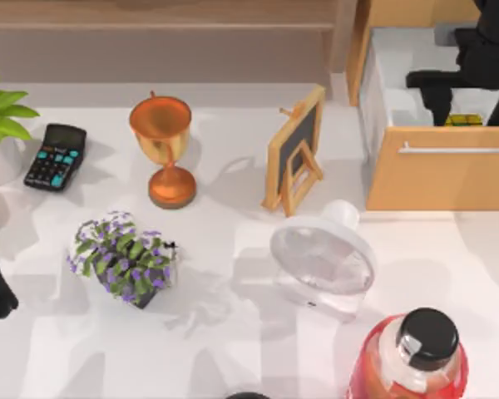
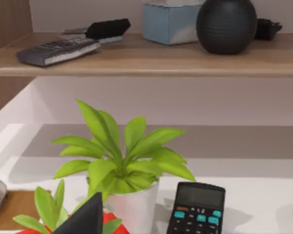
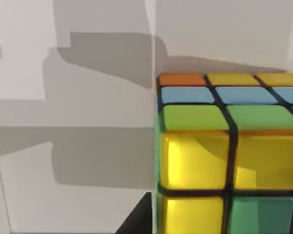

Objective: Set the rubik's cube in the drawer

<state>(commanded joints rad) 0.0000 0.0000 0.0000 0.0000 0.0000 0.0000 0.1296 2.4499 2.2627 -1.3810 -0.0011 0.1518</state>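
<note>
Top view: our right arm reaches over the open drawer (image 1: pixel 437 179) at the right rear of the surface (image 1: pixel 233 332), its right end effector (image 1: pixel 464 106) lowered into the white interior. The rubik's cube (image 1: pixel 463 120) appears as a sliver of yellow and green just behind the tan drawer front, under the end effector and above the thin silver handle (image 1: pixel 457 150).

Right wrist view: the rubik's cube (image 3: pixel 229 156) sits close to the camera against the drawer's white walls (image 3: pixel 88 122), yellow, green, blue and orange squares facing us. We cannot tell whether the fingers are spread or pinching the cube, nor whether the cube rests on the drawer floor.

Left wrist view: our left arm is parked at the left edge of the surface, facing a potted plant (image 2: pixel 122 165), a calculator (image 2: pixel 198 209) and a wooden shelf (image 2: pixel 151 61).

Step in hand, as we judge it: placement, with the cube already inside the drawer. The next move calls for letting the cube settle on the floor, freeing it, then lifting the right arm straight up past the drawer front without dragging the cube along
</note>
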